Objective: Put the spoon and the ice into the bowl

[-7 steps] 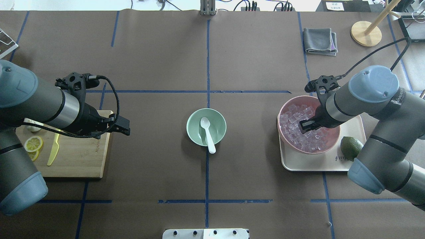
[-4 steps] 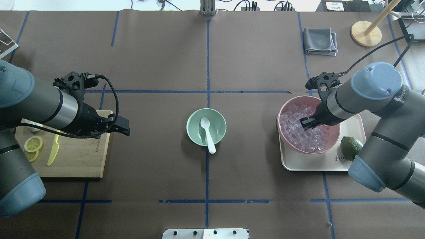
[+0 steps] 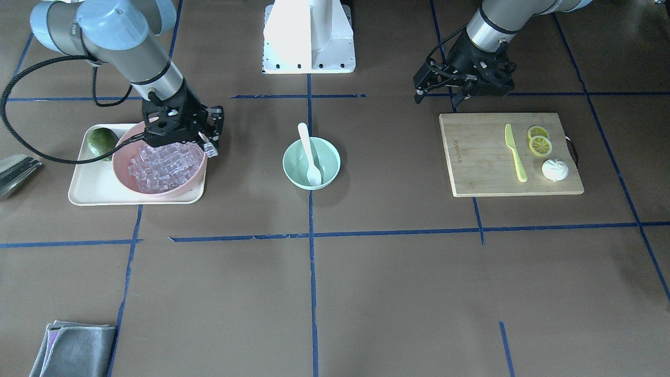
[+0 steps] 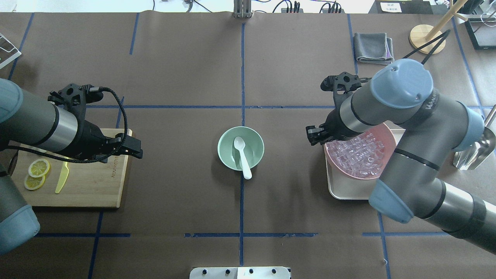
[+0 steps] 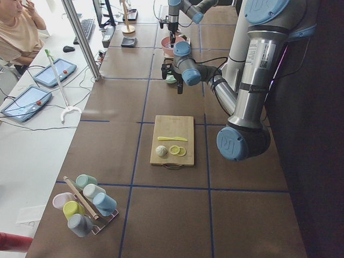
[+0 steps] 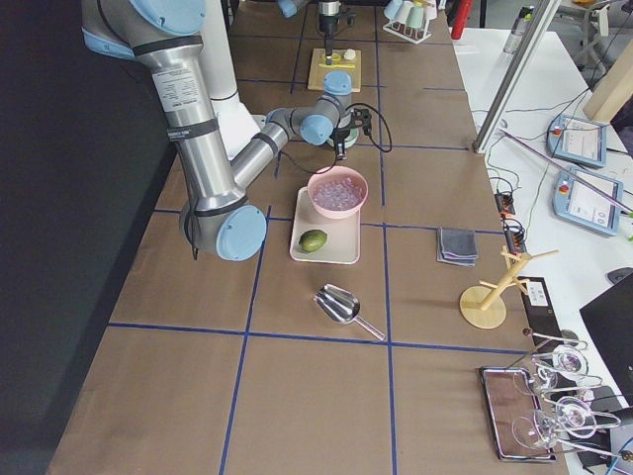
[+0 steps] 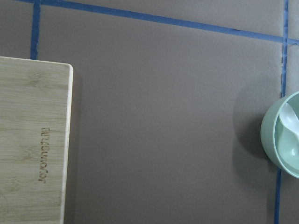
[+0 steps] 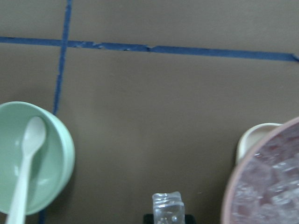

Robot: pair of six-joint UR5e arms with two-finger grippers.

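Note:
The white spoon point(image 4: 242, 157) lies in the mint-green bowl point(image 4: 223, 149) at the table's middle, its handle over the near rim. Both also show in the front view, spoon point(image 3: 310, 152) and bowl point(image 3: 328, 157). Ice cubes point(image 4: 358, 157) fill the pink bowl point(image 4: 328, 155) on the right. My right gripper point(image 4: 311, 137) is just off the pink bowl's left rim, above the table, shut on one ice cube point(image 8: 168, 205). My left gripper point(image 4: 133, 151) hovers open and empty at the cutting board's right edge, far left of the green bowl.
A wooden cutting board point(image 4: 97, 182) holds a yellow-green knife point(image 4: 62, 176), lemon slices point(image 4: 38, 167) and a white lump point(image 3: 554, 170). The pink bowl stands on a cream tray point(image 4: 341, 190) with a green fruit point(image 3: 100, 140). A metal scoop point(image 4: 474, 153) and a grey cloth point(image 4: 372, 47) lie at the right.
My right gripper has lifted out of the pink bowl's ice and moved left past its rim with a cube in it. My left arm has drawn back slightly to the left.

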